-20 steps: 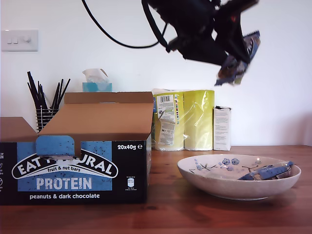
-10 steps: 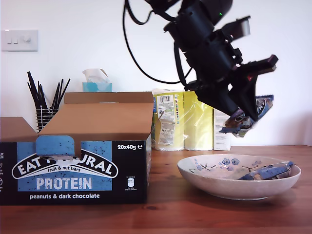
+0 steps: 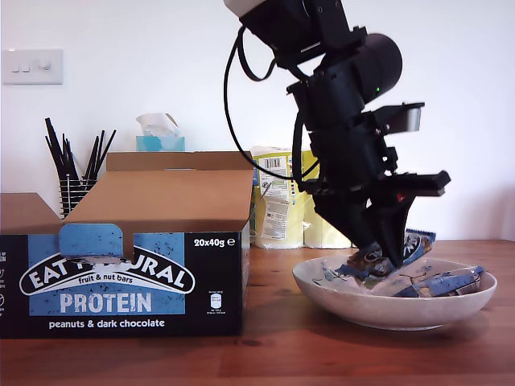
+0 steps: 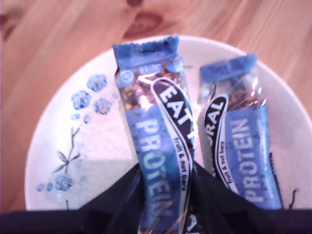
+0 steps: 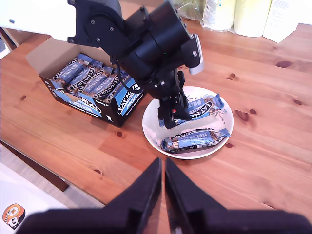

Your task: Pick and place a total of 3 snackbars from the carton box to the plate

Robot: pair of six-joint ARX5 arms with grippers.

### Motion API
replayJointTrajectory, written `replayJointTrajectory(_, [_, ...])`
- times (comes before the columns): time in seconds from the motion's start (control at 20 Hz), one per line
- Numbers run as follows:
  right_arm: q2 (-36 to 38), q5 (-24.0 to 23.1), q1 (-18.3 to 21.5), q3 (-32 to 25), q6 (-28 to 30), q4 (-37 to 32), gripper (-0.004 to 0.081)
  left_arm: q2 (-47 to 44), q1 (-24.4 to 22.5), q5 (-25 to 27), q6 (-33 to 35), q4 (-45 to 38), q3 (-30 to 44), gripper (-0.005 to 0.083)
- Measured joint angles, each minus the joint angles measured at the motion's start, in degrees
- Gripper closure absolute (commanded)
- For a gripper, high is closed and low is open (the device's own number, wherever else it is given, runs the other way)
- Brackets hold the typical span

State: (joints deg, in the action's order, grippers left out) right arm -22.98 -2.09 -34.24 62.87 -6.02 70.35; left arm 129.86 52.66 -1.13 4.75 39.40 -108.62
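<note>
My first gripper point(image 3: 385, 259) clamps one snackbar point(image 4: 161, 146) down inside the plate point(image 3: 354, 305), beside another snackbar point(image 5: 195, 140); carton box point(image 5: 78, 100) holds more. My second gripper point(image 5: 163, 195) hangs closed, empty.

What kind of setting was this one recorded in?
Probably a home, perhaps a kitchen or dining area: a wooden table against a white wall with a light switch, a tissue box and wrapped paper rolls.

My first tool point(image 3: 386, 259) has come down from high above, lowering its snackbar point(image 4: 163, 146) into the plate point(image 3: 354, 305).
</note>
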Motion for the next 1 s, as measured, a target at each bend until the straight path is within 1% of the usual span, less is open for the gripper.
replayJointTrajectory(0.1, [0.0, 0.0, 0.0, 0.0, 0.0, 0.0, 0.0783, 0.0, 0.0, 0.1, 0.0, -0.2, 0.0, 0.0637])
replayJointTrajectory(0.15, [0.0, 0.0, 0.0, 0.0, 0.0, 0.0, 0.0783, 0.0, 0.0, 0.1, 0.0, -0.1, 0.0, 0.0606])
replayJointTrajectory(0.3, [0.0, 0.0, 0.0, 0.0, 0.0, 0.0, 0.0783, 0.0, -0.2, 0.2, 0.0, 0.6, 0.0, 0.0429])
replayJointTrajectory(0.35, [0.0, 0.0, 0.0, 0.0, 0.0, 0.0, 0.0783, 0.0, -0.2, 0.8, 0.0, 0.9, 0.0, 0.0384])
replayJointTrajectory(0.4, [0.0, 0.0, 0.0, 0.0, 0.0, 0.0, 0.0783, 0.0, -0.2, 1.6, 0.0, 1.0, 0.0, 0.0357])
replayJointTrajectory(0.45, [0.0, 0.0, 0.0, 0.0, 0.0, 0.0, 0.0783, 0.0, -0.2, 2.2, 0.0, 1.0, 0.0, 0.0358])
replayJointTrajectory(0.55, [0.0, 0.0, 0.0, 0.0, 0.0, 0.0, 0.0783, 0.0, -0.2, 2.4, 0.0, 1.0, 0.0, 0.0397])
replayJointTrajectory(0.6, [0.0, 0.0, 0.0, 0.0, 0.0, 0.0, 0.0783, 0.0, -0.2, 2.4, 0.0, 1.1, 0.0, 0.0479])
replayJointTrajectory(0.7, [0.0, 0.0, 0.0, 0.0, 0.0, 0.0, 0.0783, 0.0, -0.2, 2.3, 0.0, 3.6, -0.8, 0.0729])
replayJointTrajectory(0.75, [0.0, 0.0, 0.0, 0.0, 0.0, 0.0, 0.0783, 0.0, -0.2, 1.6, 0.0, 5.2, -1.7, 0.0802])
replayJointTrajectory(0.85, [0.0, 0.0, 0.0, 0.0, 0.0, 0.0, 0.0783, -0.4, -0.2, -0.4, 0.0, 7.4, -4.6, 0.0788])
replayJointTrajectory(0.95, [-0.4, 0.0, 0.0, 0.0, 0.1, 0.0, 0.0783, -3.1, -0.2, -2.0, 0.0, 7.5, -5.0, 0.0788])
replayJointTrajectory(1.0, [-1.1, 0.0, 0.0, 0.0, 1.1, -0.3, 0.0783, -5.4, -0.2, -2.4, 0.0, 7.8, -5.0, 0.0788])
